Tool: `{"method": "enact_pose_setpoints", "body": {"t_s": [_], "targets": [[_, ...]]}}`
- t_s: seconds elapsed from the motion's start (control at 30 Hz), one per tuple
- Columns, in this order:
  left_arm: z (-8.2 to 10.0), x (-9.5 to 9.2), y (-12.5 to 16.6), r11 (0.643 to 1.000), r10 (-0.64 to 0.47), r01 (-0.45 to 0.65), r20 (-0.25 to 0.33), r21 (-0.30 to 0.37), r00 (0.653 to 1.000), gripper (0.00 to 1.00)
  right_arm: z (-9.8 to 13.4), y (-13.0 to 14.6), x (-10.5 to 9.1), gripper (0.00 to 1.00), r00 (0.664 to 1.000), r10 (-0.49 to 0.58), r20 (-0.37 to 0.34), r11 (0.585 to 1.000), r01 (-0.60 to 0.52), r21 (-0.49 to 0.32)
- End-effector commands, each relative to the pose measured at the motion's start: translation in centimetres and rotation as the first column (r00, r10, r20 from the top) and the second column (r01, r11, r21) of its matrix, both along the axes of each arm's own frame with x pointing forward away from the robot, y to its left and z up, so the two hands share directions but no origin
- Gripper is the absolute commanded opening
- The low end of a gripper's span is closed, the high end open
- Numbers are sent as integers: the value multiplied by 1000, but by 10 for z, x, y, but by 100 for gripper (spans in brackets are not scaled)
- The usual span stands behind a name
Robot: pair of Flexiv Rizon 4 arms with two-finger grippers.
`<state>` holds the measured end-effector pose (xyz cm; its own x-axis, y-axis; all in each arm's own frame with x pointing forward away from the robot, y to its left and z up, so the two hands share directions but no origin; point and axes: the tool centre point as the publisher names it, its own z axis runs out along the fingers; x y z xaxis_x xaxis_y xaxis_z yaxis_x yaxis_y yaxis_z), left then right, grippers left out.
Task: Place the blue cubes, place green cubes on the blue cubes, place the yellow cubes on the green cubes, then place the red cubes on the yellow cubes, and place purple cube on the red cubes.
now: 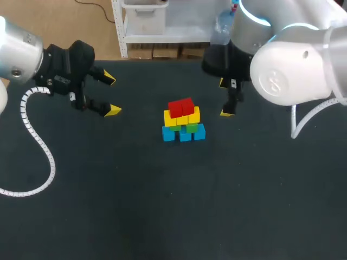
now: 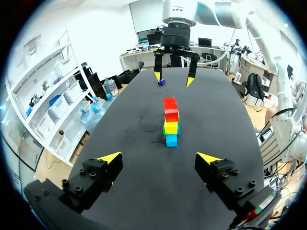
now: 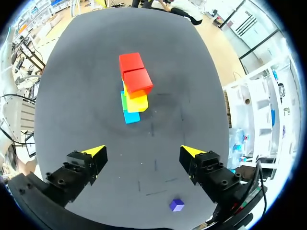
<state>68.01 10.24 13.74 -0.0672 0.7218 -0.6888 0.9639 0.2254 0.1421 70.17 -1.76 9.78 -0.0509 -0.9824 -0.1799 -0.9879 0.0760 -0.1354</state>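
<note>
Black matte tabletop [image 1: 162, 211] is carrying a small tower of coloured cubes at its middle. Blue cubes [image 1: 184, 134] are sitting in a row at the base. Green cubes [image 1: 189, 128] are resting on them, yellow cubes [image 1: 181, 118] are lying on the green, and red cubes [image 1: 181, 106] are sitting on top.

Taking the tower as the centre of a dial in the head view, the left gripper [image 1: 111, 95] is hanging at nine o'clock, well apart from the cubes. Its two yellow-tipped fingers are spread wide and gripping nothing. The right gripper [image 1: 225, 97] is hanging at about two o'clock, nearer the tower. Its fingers are also standing wide apart with nothing between them.

The purple cube [image 3: 176, 205] is lying on the table beyond the right gripper, out toward three o'clock from the tower. In the left wrist view it is showing just beside one of that gripper's fingertips, but the two are not touching.

A raised mark on the right arm's white housing [image 1: 274, 81] is too small to read.
</note>
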Motion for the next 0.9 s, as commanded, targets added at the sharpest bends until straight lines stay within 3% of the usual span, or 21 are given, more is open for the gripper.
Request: {"method": "enact_pose_setpoints", "body": {"t_s": [0.03, 0.13, 0.27, 0.43, 0.6, 0.73, 0.83, 0.9], "targets": [[-1, -1, 1, 1000, -3, 3, 6, -7, 1000, 100, -1, -7, 3, 100, 1000, -27, 9, 999, 27, -16], [-1, -1, 1, 1000, -3, 3, 6, -7, 1000, 100, 7, -54, 28, 100, 980, -196, 17, 980, 196, -15], [-1, -1, 1, 1000, -3, 3, 6, -7, 1000, 100, 27, -131, 51, 100, 906, -415, 82, 908, 419, -32], [-1, -1, 1, 1000, -3, 3, 6, -7, 1000, 100, 39, -191, 59, 100, 847, -522, 97, 849, 528, -36], [-1, -1, 1, 1000, -3, 3, 6, -7, 1000, 100, 29, -246, 66, 100, 795, -601, 88, 785, 607, -121], [-1, -1, 1, 1000, -3, 3, 6, -7, 1000, 100, 22, -265, 79, 100, 862, -505, 48, 857, 508, -84], [-1, -1, 1, 1000, -3, 3, 6, -7, 1000, 100, 16, -271, 92, 100, 932, -362, 17, 930, 362, -64], [-1, -1, 1, 1000, -3, 3, 6, -7, 1000, 100, 11, -271, 100, 100, 961, -276, -11, 959, 275, -70]]}}
